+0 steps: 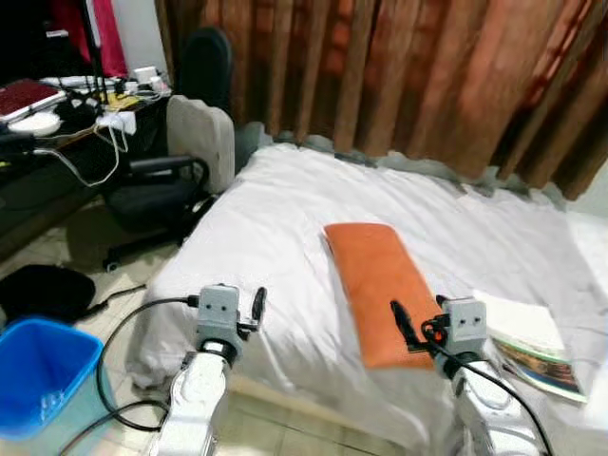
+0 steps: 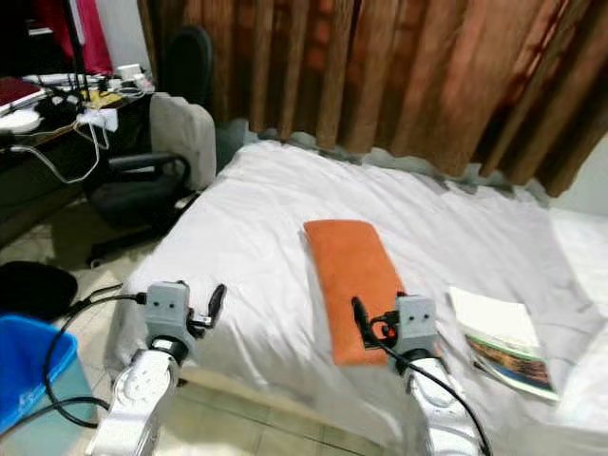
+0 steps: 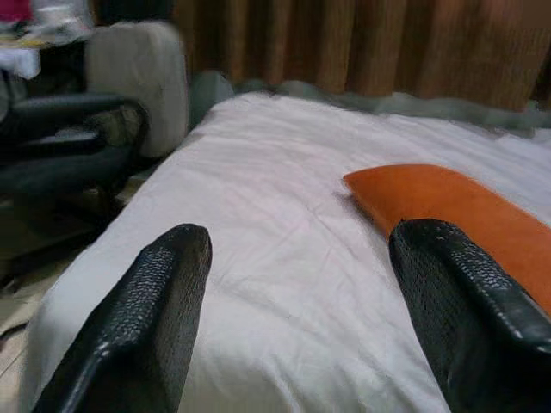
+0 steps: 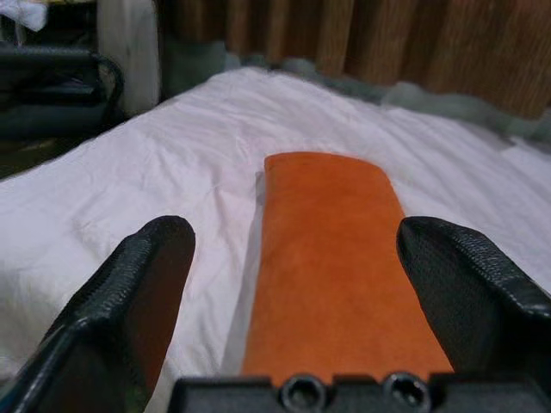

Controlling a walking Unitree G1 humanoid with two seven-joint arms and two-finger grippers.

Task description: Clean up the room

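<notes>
Brown curtains hang along the far wall behind a bed covered with a rumpled white sheet. An orange pillow lies flat on the sheet near the middle of the bed, its long side running from the curtain side toward the near edge. On the robot's right, a book with a white page and a coloured cover rests on the sheet, close to the pillow but apart from it.

To the left of the bed stands a black office chair with a pale cushion leaning against its back. A cluttered desk with trailing white cables sits further left. On the floor, a blue bin stands by the near left corner, with a black bag just beyond it.

Both arms are raised in front of the bed's near edge. The left gripper hovers over the bare sheet at the left part of the bed, fingers spread wide with nothing between them. The right gripper is lined up with the near end of the pillow, its fingers also wide apart, framing the orange fabric without touching it.
</notes>
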